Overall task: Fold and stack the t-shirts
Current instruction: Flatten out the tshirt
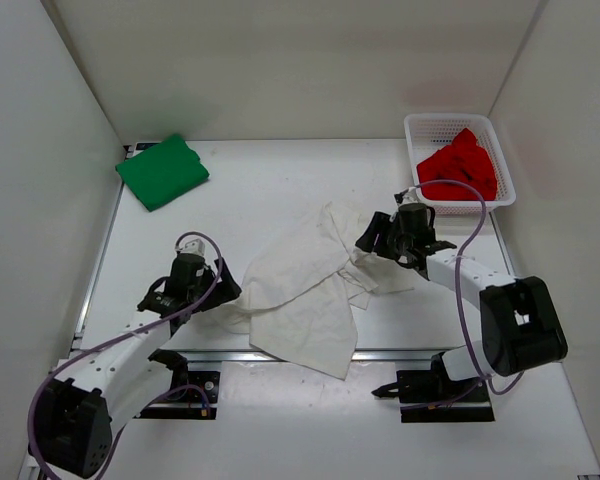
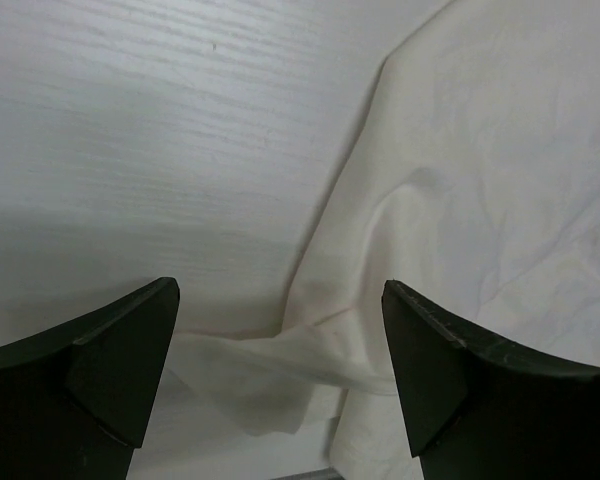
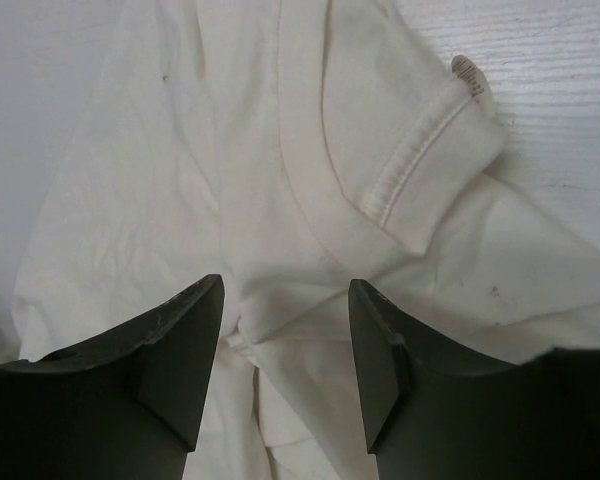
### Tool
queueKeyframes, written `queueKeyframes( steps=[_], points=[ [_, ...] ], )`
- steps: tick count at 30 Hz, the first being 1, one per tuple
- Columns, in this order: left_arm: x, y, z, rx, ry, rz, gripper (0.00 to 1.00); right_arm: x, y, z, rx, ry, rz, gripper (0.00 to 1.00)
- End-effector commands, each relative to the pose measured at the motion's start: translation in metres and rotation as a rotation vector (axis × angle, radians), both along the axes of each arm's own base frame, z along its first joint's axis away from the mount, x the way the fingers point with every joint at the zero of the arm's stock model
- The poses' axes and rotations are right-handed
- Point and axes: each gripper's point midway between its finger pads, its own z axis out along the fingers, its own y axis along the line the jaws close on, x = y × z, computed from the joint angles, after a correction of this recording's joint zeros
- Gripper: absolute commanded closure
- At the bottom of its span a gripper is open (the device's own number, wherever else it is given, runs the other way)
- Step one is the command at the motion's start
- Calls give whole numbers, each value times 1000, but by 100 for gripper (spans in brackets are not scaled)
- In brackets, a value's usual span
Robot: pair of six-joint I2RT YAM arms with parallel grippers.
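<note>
A white table (image 1: pixel 260 190) seen from above, with a crumpled white t-shirt (image 1: pixel 305 290) lying in the middle of its near half. One corner of the shirt hangs over the near table edge.

To the shirt's left, the left gripper (image 1: pixel 223 290) sits low at its bunched edge. Its wrist camera shows the left gripper (image 2: pixel 280 290) with jaws spread wide and nothing between them, a loose fold of cloth lying just beyond the fingertips.

To the shirt's right, the right gripper (image 1: pixel 368 238) hovers over the cloth. In its wrist view, the right gripper (image 3: pixel 285 285) is also released, jaws apart above wrinkled fabric. A stitched hem (image 3: pixel 420 160) with a small label is turned over just beyond it.

Far beyond the shirt to the left lies a green t-shirt (image 1: pixel 162 171), already folded into a neat block. Far beyond it to the right, a red t-shirt (image 1: pixel 458 168) sits heaped in a white mesh basket (image 1: pixel 420 125).

The step in hand appears to be spreading the white shirt flat before folding. To do it well, each gripper should probably pinch a single layer at an outer edge, not the gathered bunch. Then both should draw apart evenly, so the shirt opens without twisting. The overhanging corner could drag the cloth off the table, so pulling it away from the near edge first seems wise.
</note>
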Motion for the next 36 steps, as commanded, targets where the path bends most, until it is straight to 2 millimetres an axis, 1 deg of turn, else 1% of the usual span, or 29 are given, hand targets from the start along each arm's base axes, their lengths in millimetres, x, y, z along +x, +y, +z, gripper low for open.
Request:
queueKeyframes(
  steps=[1,2,3,4,8,9,10,11,12,13,14,15,16,17,20,22,23,25,26,27,28,29,30,31,32,33,34,35,36],
  points=[
    [-18,-5,-13,-39,105,-5,6,15,1,2,13,2,-13,48],
    [-20,-5,-16,-48,118,-4,6,15,2,0,23,15,-24,49],
    [-20,-9,-15,-62,112,-8,1,16,2,0,24,12,-23,48],
    [-23,-7,-21,-56,124,-1,1,15,2,-3,17,16,-26,49],
    [-24,-15,-30,-76,150,-8,2,16,1,-3,-9,13,-38,48],
    [-25,-18,-32,-84,155,-16,7,15,-2,-7,-8,24,-44,48],
    [-20,-21,-30,-93,136,-19,17,16,-1,-8,-17,26,-42,48],
    [-22,-19,-33,-85,146,-20,38,18,-1,-11,-9,35,-41,51],
    [-19,-22,-29,-100,130,-20,47,16,2,-14,-4,47,-29,58],
    [-18,-22,-28,-100,133,-20,60,19,3,-13,4,39,-26,63],
    [-17,-24,-26,-107,131,-23,74,22,3,-13,12,37,-31,71],
    [-13,-23,-22,-109,113,-20,80,22,2,-13,10,36,-37,75],
    [-11,-24,-18,-116,106,-22,90,24,5,-3,25,5,-32,83],
    [-7,-25,-14,-120,87,-23,100,27,4,-2,16,-3,-39,88],
    [11,-32,8,-153,31,-33,100,38,11,19,7,-59,-27,99],
    [30,-42,30,-169,-14,-57,100,51,17,40,7,-105,-21,100],
    [37,-44,32,-180,-9,-64,100,53,20,48,-1,-121,-15,100],
    [53,-56,51,-232,-38,-92,100,71,22,75,-3,-180,-23,100],
    [61,-57,54,-238,-46,-90,100,73,21,80,-13,-187,-26,99],
    [76,-56,64,-246,-70,-76,100,88,26,109,0,-254,-16,100],
    [91,-59,84,-267,-116,-83,100,95,28,119,5,-272,-18,100],
    [116,-54,105,-281,-168,-48,100,110,28,143,9,-324,-21,100],
    [134,-47,109,-303,-170,-21,100,121,26,158,14,-357,-23,100],
    [155,-52,142,-351,-229,-32,100,137,28,179,20,-373,-18,100],
    [182,-54,173,-367,-283,-32,100,161,28,223,35,-454,-22,100],
    [194,-56,171,-360,-249,-31,100,169,29,285,58,-551,-6,100],
    [213,-55,217,-368,-323,-37,100,178,34,279,41,-508,17,100],
    [235,-55,260,-368,-407,-42,100,187,32,332,34,-617,13,100],
    [244,-50,269,-361,-408,-29,100,184,34,351,1,-643,29,100]
  ],
)
